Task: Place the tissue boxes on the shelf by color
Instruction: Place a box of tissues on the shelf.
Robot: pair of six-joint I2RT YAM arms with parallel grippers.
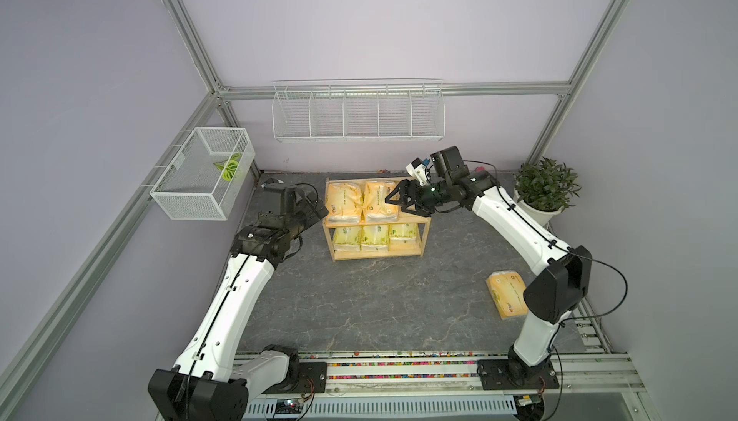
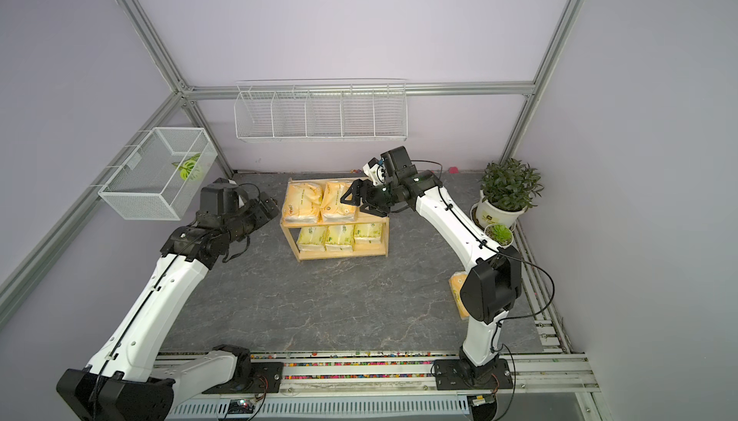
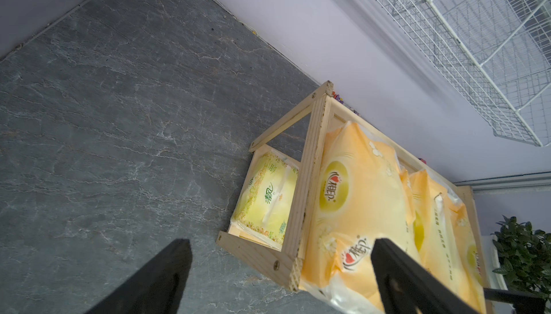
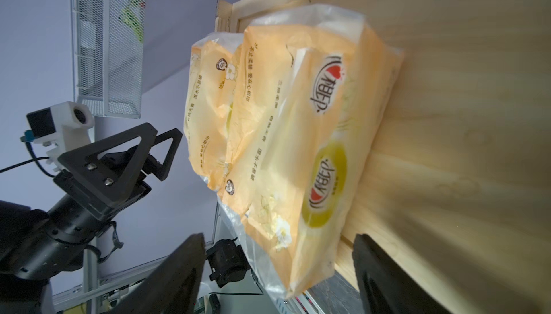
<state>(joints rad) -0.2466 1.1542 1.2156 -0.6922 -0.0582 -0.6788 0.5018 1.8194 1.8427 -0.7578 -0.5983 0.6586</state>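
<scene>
The light wooden shelf (image 1: 377,255) stands at the back middle of the table. Two orange tissue boxes (image 1: 343,201) (image 1: 377,199) lie side by side on its top board. Three pale yellow-green ones (image 1: 346,238) (image 1: 374,237) (image 1: 402,233) fill the lower board. Another orange pack (image 1: 506,293) lies on the table by the right arm's elbow. My right gripper (image 1: 393,199) (image 4: 279,236) is open at the right-hand orange pack (image 4: 301,154), its fingers wide on either side of the pack's end without touching it. My left gripper (image 1: 321,210) (image 3: 278,242) is open at the shelf's left end.
A white wire divided rack (image 1: 357,113) hangs on the back wall above the shelf. A white mesh basket (image 1: 203,173) is fixed to the left wall. A potted plant (image 1: 545,189) and a small succulent pot (image 2: 499,235) stand at the back right.
</scene>
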